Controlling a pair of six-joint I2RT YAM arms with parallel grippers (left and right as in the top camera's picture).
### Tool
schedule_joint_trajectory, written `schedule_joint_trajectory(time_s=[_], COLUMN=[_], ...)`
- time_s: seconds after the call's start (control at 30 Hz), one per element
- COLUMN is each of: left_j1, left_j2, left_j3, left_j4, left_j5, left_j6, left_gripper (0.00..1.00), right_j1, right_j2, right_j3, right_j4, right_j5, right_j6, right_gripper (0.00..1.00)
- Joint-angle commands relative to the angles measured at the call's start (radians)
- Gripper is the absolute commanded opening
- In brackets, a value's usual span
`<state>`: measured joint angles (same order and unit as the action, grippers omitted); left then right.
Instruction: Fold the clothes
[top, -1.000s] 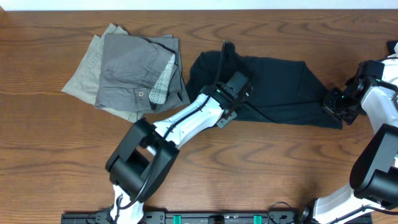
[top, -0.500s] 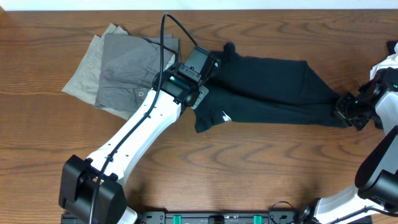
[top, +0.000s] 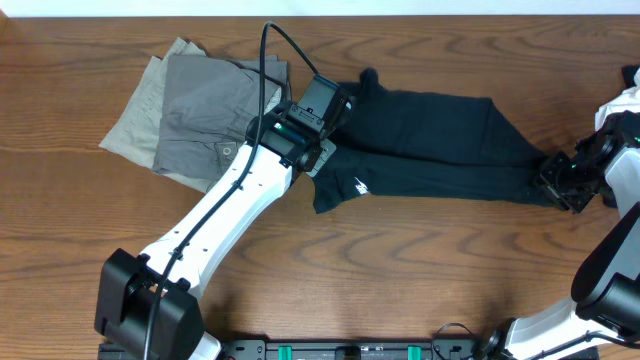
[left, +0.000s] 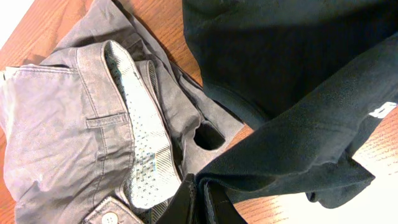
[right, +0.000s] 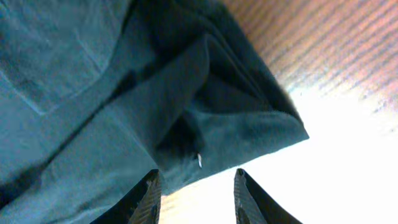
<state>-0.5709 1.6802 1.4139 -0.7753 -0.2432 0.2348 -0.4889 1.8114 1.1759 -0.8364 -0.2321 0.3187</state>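
- Right now the black trousers (top: 430, 140) lie stretched across the table (top: 450, 270). One end is bunched just beside the grey garment (top: 205, 110), which sits on a khaki garment (top: 130, 130).
- My left gripper (left: 198, 190) is at that bunched end of the trousers. Its jaws are pressed together with a fold of the black cloth pinched between them.
- My right gripper (right: 196, 186) is at the opposite end of the trousers. Its jaws stand partly apart with nothing between them, and the hem lies just past the tips.
- I judge the trousers light, limp and soft. They will sag and trail from any single pinch and will not keep a shape.
- The cloth looks matte and slightly fuzzy, so I expect it to grip well, though a single thin layer could slide out of the jaws.
- I would take hold at a corner of the hem, where the doubled edge gives thickness, and at the end of the trousers near the white logo (top: 361, 185).
- The grey garment touches the trousers at my left gripper's end, so a deep grab there could catch both.
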Motion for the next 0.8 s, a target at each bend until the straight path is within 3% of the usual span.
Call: schedule_joint_trajectory(time_s=[0.0, 0.23, 0.27, 0.33, 0.4, 0.77], left_j1=[0.005, 0.005, 0.005, 0.005, 0.005, 0.005], left_j2=[0.003, 0.003, 0.003, 0.003, 0.003, -0.005], left_j3=[0.011, 0.011, 0.011, 0.011, 0.011, 0.011], left_j4=[-0.003, -0.003, -0.003, -0.003, -0.005, -0.003], left_j5=[-0.016, -0.015, -0.015, -0.016, -0.016, -0.066], left_j6=[-0.012, -0.012, -0.012, -0.012, -0.012, -0.012], left_gripper=[0.06, 0.06, 0.06, 0.06, 0.06, 0.06], right_j1=[-0.007, 0.008, 0.009, 0.008, 0.002, -0.09], right_j2=[0.007, 0.007, 0.007, 0.006, -0.003, -0.272], right_j3=[-0.019, -0.116, -0.126, -0.129, -0.121, -0.029], right_j4=[0.011, 0.185, 0.217, 0.244, 0.242, 0.17], right_j5=[-0.005, -0.075, -0.124, -0.194, -0.227, -0.298], right_j6=[-0.005, 0.018, 0.017, 0.015, 0.013, 0.006], right_gripper=[0.37, 0.37, 0.33, 0.13, 0.01, 0.01])
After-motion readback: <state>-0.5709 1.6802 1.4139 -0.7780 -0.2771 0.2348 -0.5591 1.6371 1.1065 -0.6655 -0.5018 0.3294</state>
